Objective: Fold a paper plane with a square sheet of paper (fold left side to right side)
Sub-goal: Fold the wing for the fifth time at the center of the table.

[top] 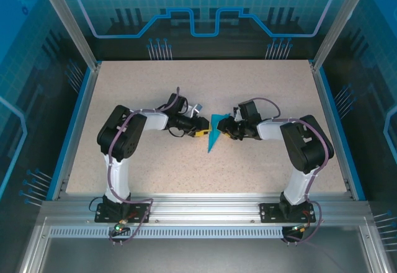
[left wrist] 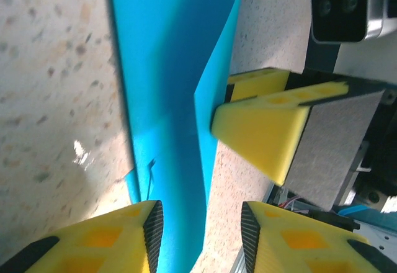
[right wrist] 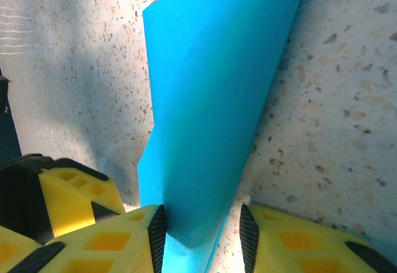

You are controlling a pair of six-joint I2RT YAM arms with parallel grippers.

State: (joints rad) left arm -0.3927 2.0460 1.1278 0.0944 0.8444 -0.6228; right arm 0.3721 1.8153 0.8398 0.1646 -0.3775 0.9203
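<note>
Top external view, from the near rail outward: both arms bend in toward mid-table. There the left gripper (top: 203, 128) and right gripper (top: 228, 128) meet nose to nose over the paper (top: 214, 134). It is a narrow blue wedge lying on the table (top: 155, 87), its point toward the near side.

From the left wrist, that gripper (left wrist: 201, 214) has its jaws apart, with the paper (left wrist: 167, 68) running up between them. Bare table shows beside the sheet, so nothing is pinched. Just past it, one yellow finger (left wrist: 260, 133) of the right gripper touches the paper's edge.

From the right wrist, that gripper (right wrist: 203, 214) also stands parted, astride the paper (right wrist: 211, 99). I can't tell whether its pads brush the sheet.

I'd say the job is well along: the square is already a wedge with layers folded down its length. One layer bows up instead of lying flat, so the left-to-right fold looks unpressed. It isn't a finished dart yet.
</note>
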